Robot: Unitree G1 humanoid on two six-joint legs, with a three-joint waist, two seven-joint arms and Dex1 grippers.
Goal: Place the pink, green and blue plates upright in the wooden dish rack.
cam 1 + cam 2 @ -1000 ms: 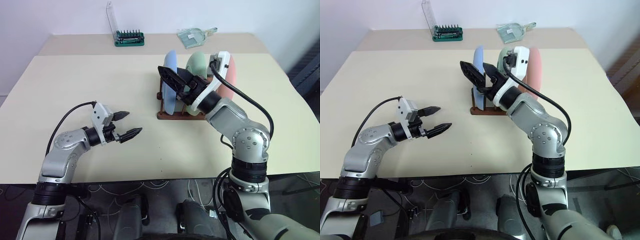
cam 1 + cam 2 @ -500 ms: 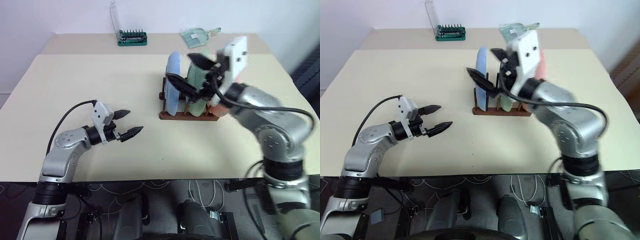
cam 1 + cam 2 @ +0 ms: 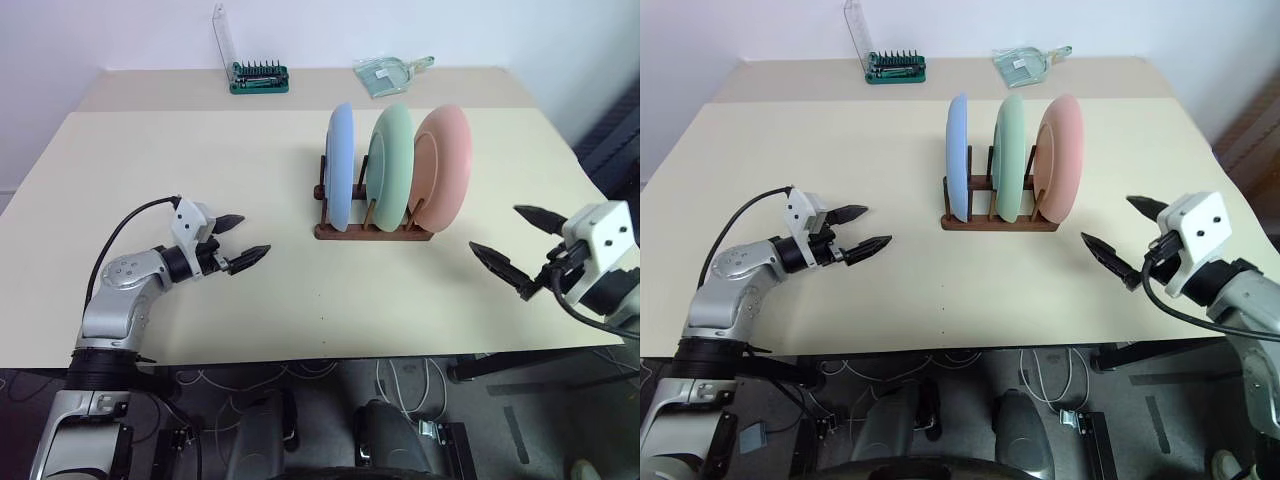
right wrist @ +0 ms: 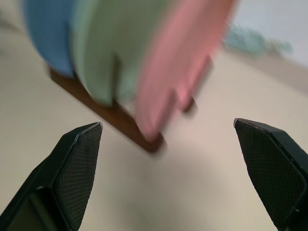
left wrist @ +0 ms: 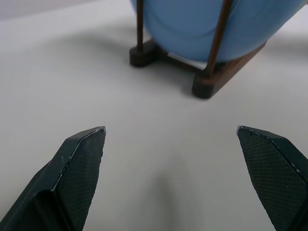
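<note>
Now both grippers are hovering wide open and empty over the table [image 3: 200, 150], the left gripper [image 3: 243, 239] well left of the rack [image 3: 375, 229], the right gripper [image 3: 512, 248] to its right. Blue plate [image 3: 340, 165], green plate [image 3: 389, 160] and pink plate [image 3: 443, 165] are standing upright in it.

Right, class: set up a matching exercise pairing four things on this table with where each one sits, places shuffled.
Things:
1. blue plate
2. green plate
3. pink plate
4. green-based bit holder

Places:
A. middle slot of the wooden dish rack
B. far edge of the table, away from the rack
C. rack slot nearest the right tool
D. rack slot nearest the left tool

Pairs: 1-D, 2-A, 3-C, 4-B
</note>
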